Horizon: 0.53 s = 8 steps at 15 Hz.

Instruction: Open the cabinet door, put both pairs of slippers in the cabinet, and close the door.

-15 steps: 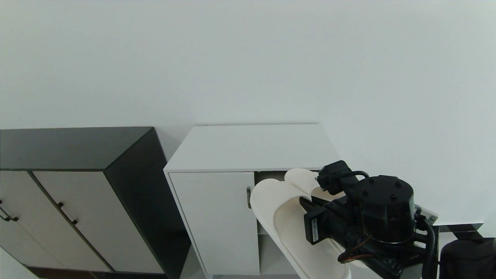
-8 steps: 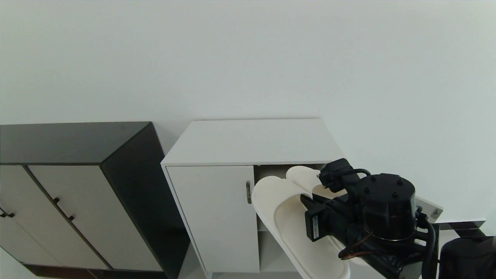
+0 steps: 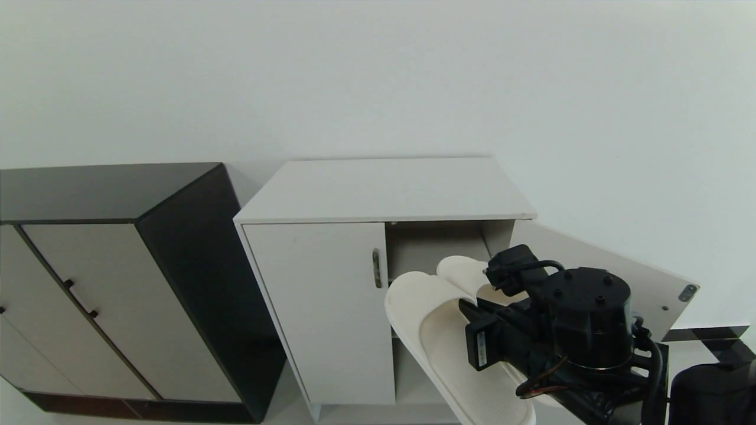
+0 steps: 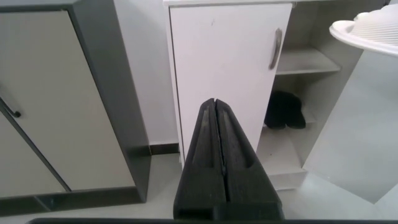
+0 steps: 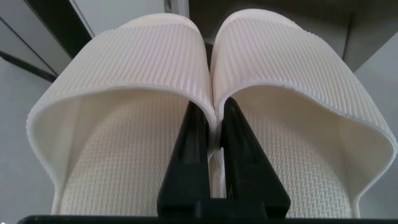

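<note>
A white cabinet [image 3: 384,189] stands against the wall, its left door [image 3: 322,307] closed and its right door [image 3: 614,271] swung wide open. My right gripper [image 5: 214,112] is shut on a pair of cream slippers [image 3: 437,330], pinching their inner edges together, toes toward the open compartment and just in front of it. In the left wrist view a dark pair of slippers [image 4: 285,111] sits on a lower shelf inside. My left gripper [image 4: 215,106] is shut and empty, low down and facing the closed left door [image 4: 224,68].
A larger cabinet with a black top and side and beige doors [image 3: 112,195] stands close to the left of the white one. Bare floor [image 4: 155,180] lies before both. The open door juts out on the right.
The whole head view has shifted, so the cabinet sits higher in the picture and its open compartment and door show more. The cream slippers stay held in my right gripper.
</note>
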{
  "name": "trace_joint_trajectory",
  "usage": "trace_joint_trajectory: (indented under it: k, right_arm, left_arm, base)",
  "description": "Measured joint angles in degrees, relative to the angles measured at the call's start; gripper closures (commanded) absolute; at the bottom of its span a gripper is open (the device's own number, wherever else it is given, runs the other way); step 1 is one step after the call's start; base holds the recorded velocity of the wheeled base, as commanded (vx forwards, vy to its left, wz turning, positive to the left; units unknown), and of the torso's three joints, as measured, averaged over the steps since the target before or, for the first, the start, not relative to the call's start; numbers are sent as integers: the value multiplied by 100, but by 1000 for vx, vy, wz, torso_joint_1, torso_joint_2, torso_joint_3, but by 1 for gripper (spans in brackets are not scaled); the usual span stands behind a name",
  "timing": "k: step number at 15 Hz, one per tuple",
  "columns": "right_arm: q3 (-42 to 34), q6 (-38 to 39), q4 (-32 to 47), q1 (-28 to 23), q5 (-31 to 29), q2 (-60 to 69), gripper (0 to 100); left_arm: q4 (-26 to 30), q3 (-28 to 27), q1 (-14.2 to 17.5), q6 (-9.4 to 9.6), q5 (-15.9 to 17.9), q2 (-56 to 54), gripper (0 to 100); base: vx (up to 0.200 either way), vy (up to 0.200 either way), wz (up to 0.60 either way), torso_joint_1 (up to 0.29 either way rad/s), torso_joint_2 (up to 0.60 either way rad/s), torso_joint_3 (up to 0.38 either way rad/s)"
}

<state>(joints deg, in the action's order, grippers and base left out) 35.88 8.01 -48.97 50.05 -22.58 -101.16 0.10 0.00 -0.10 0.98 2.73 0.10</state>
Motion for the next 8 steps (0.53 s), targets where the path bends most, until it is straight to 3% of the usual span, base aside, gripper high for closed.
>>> trace_joint_trajectory:
  k: [8]
  right_arm:
    - [-44,0,-7,2,0,4,100]
  left_arm:
    - [0,0,0,0,0,0,100]
  base:
    - [0,0,0,-191,505,318]
